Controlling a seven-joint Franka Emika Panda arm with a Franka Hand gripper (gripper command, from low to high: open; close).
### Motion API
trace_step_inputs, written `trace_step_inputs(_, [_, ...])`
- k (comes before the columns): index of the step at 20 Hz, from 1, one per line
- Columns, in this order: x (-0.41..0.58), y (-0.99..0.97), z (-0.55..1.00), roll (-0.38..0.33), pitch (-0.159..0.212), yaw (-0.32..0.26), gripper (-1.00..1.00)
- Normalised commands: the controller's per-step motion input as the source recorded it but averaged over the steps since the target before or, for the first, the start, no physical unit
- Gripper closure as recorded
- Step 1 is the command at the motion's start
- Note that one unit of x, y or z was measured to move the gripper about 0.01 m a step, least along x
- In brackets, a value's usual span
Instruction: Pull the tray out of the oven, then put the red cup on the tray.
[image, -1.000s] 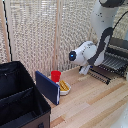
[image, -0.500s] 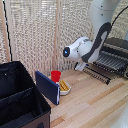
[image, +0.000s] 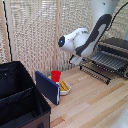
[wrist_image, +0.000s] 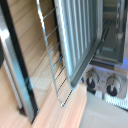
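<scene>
I cannot tell whether the gripper's (image: 76, 59) fingers are apart or together; they show in neither view, but it hovers just off the tray's (image: 107, 61) front edge. The tray juts from the oven (image: 116, 50) at the exterior view's right, a landing spot. The red cup (image: 55, 76) waits well left, beside the blue board (image: 47, 87).

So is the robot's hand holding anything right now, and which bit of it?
It cannot be told. The gripper hangs near the front of the pulled-out tray, but its fingers are hidden in both views. The red cup stands untouched by the blue board.
</scene>
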Motion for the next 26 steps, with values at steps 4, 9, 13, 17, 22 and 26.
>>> trace_step_inputs(4, [0.171,0.34,0.06,0.316,-0.044,-0.159,-1.0])
trace_step_inputs(9, [0.221,0.36,0.0,0.352,-0.034,-0.132,-1.0])
trace_step_inputs(13, [0.216,0.36,0.0,0.349,-0.035,-0.136,-1.0])
trace_step_inputs(17, [0.21,0.35,0.01,0.344,-0.034,-0.139,-1.0])
trace_step_inputs(22, [0.105,0.3,0.14,0.294,-0.039,-0.184,-1.0])
trace_step_inputs(26, [0.026,0.26,0.26,0.242,-0.044,-0.224,-1.0])
